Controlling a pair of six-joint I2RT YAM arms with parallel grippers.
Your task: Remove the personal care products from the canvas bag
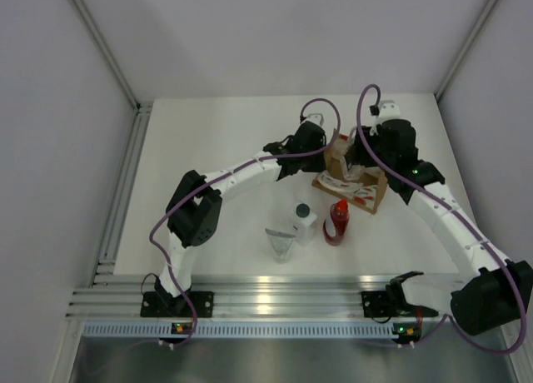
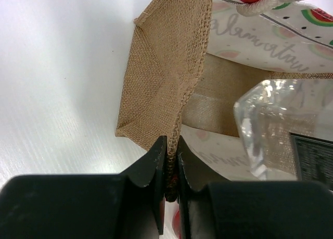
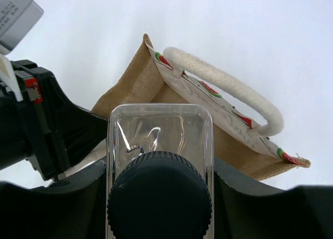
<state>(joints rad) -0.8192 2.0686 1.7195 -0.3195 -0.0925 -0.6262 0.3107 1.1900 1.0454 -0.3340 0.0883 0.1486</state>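
The canvas bag stands upright at the table's back right, tan with white handles and a red-and-white print. My left gripper is shut on the bag's burlap rim, and shows at the bag's left side from above. Between the fingers of my right gripper is a clear bottle with a dark ribbed cap; it sits at the bag's mouth. On the table in front stand a white bottle, a red bottle and a grey pouch.
White walls close in the table on the left, back and right. An aluminium rail with both arm bases runs along the near edge. The three products stand close together just ahead of the bag.
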